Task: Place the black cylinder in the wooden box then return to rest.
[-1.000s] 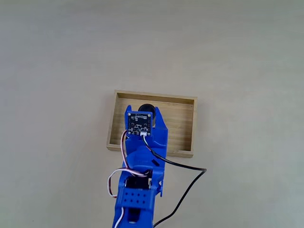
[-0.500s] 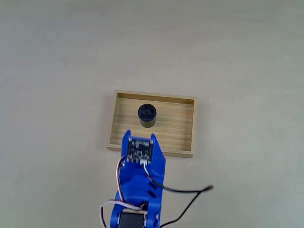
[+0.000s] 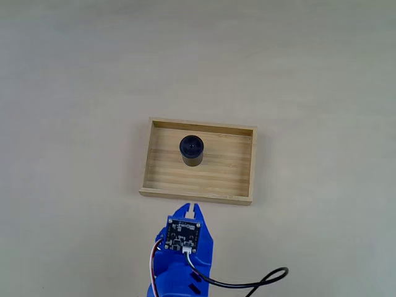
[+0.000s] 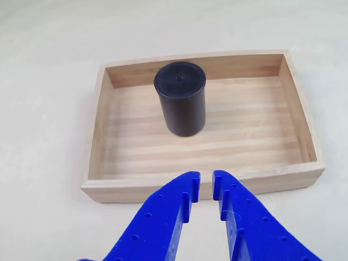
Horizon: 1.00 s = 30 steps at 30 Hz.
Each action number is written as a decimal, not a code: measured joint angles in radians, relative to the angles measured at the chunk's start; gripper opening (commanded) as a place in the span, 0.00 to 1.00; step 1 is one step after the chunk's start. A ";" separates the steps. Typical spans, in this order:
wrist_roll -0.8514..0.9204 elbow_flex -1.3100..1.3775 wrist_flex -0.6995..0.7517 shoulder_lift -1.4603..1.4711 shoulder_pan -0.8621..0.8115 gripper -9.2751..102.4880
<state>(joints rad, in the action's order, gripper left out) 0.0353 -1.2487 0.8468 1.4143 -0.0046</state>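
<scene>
In the fixed view the black cylinder (image 3: 192,150) stands upright in the wooden box (image 3: 241,170), toward its far wall, well apart from the blue gripper (image 3: 192,208) just outside the near wall on the tabletop (image 3: 74,93)

In the other view the gripper (image 4: 205,181) holds nothing, its fingertips (image 4: 189,182) nearly together before the box (image 4: 304,130); the cylinder (image 4: 180,98) stands beyond it

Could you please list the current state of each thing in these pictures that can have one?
Small matte black cylinder: upright, standing free on the box floor toward the far wall, nothing gripping it.
Shallow light-wood box: flat on the table, open-topped, holding the cylinder.
Blue two-finger pincer: outside the box by its near wall, fingers nearly together with a narrow gap, empty.
Black cable: slack, looped on the table beside the arm.
</scene>
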 measured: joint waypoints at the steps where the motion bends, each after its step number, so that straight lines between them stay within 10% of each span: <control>1: 0.003 -0.011 0.012 0.023 0.000 0.08; 30: 0.003 -0.325 0.172 0.296 -0.037 0.08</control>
<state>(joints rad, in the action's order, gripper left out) 0.0383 -1.5739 1.0186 1.7104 -0.0414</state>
